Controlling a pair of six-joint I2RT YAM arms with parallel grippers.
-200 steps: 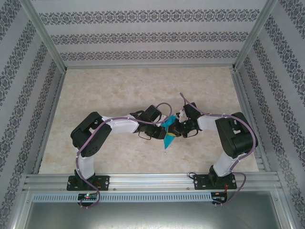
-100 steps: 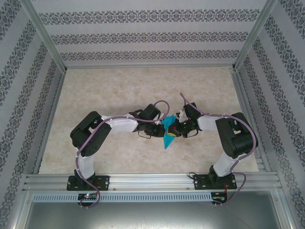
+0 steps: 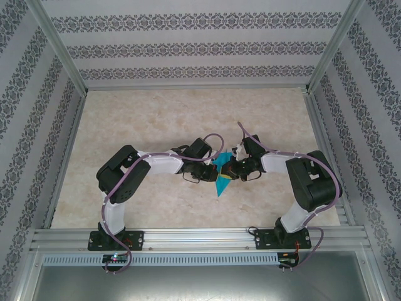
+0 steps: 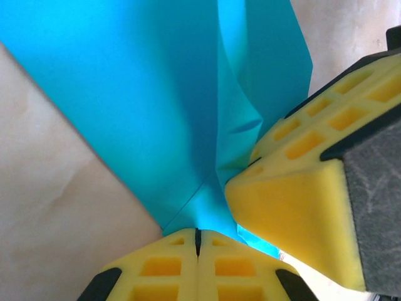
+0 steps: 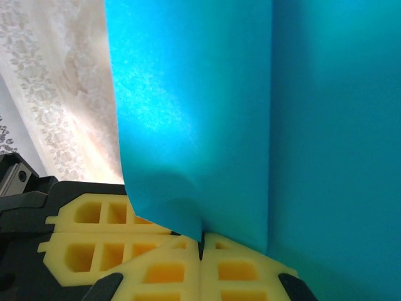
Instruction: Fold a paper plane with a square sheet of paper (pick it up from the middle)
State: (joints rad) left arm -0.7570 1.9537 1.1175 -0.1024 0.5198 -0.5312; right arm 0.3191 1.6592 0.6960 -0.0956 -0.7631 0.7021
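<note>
light: bright, even, diffuse | shadows: faint, soft-edged on table [image 3: 156, 119] | glare: pale sheen on paper [image 5: 156, 106], right wrist view | focus: top view sharp, wrist close-ups slightly soft

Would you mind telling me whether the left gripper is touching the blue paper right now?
Touching. The left wrist view shows the left gripper shut, with the paper running down into the seam between its closed jaws.

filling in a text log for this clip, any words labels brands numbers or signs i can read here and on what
No readable text anywhere.
The turquoise paper is blank.
The wallpaper bears ornament bands, no letters.
Any marks on the left arm's base and right arm's base are too small to read.
</note>
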